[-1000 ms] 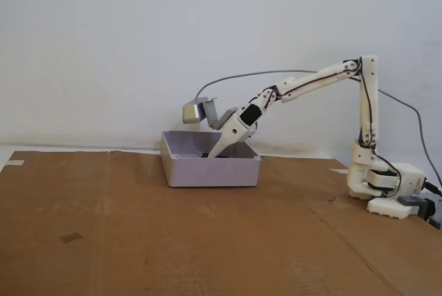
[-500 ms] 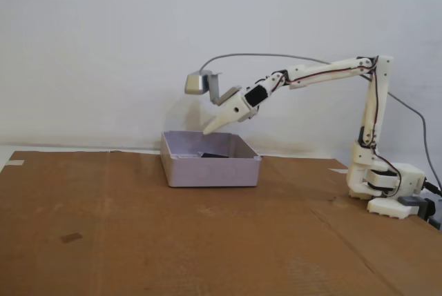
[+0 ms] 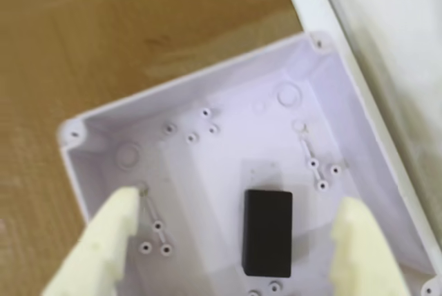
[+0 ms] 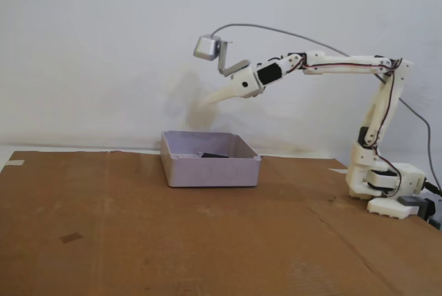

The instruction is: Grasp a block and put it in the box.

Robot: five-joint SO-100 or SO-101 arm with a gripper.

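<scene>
We see the black block [image 3: 267,232] lying inside the white box [image 3: 207,92], hand [image 3: 238,241] spread apart and empty above it, so placement looks done.

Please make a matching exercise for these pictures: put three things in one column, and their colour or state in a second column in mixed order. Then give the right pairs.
Things:
1. block
2. box
3. pincer

States:
A. open, holding nothing, above the box
B. black, lying on the box floor
C. pale, open at the top, standing on the brown table

Pairs: 1-B, 2-C, 3-A
</scene>
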